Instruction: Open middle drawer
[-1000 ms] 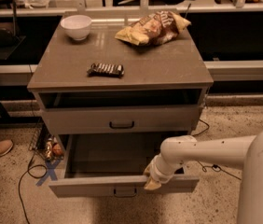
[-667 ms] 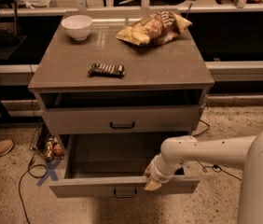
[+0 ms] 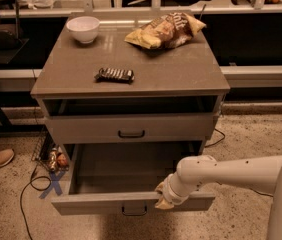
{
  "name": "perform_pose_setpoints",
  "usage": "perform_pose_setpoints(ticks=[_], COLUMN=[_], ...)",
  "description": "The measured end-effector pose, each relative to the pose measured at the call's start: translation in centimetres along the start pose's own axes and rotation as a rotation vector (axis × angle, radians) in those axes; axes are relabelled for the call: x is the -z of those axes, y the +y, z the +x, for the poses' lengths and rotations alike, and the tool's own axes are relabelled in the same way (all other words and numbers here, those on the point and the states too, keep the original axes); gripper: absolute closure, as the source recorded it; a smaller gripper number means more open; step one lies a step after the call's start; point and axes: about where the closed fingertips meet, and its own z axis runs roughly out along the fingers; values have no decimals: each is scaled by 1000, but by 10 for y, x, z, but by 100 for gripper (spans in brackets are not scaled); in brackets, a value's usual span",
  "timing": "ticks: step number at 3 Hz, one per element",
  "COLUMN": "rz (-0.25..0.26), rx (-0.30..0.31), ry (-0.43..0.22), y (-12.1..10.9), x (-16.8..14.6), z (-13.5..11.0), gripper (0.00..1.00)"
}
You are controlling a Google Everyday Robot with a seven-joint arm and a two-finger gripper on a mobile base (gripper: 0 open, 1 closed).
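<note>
Camera view has the middle drawer (image 3: 96, 203) pulled well out toward 6 o'clock, so the opening looks essentially done (at most a little more travel and a release remain). The gripper (image 3: 163, 200) sits at the top edge of that drawer's front, just right of the bar handle (image 3: 133, 211); whether it is clamped there cannot be told. The arm (image 3: 231, 173) reaches in from 3 o'clock, nearly level. Farther back, the upper drawer (image 3: 131, 128) sits barely ajar, and toward 12 o'clock a candy bar (image 3: 114, 74), bowl (image 3: 83, 28) and chip bag (image 3: 166, 30) lie on top.
</note>
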Motion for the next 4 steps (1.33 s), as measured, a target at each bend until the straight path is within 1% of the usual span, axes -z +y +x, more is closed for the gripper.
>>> perform_pose_setpoints(ticks=[1, 2, 3, 4], rz=[0, -3, -7, -9], rx=[0, 1, 1, 1], ry=[0, 0, 0, 0], y=[0, 1, 2, 3], x=[0, -1, -3, -4], z=[0, 0, 0, 0], gripper=[100, 84, 53, 30])
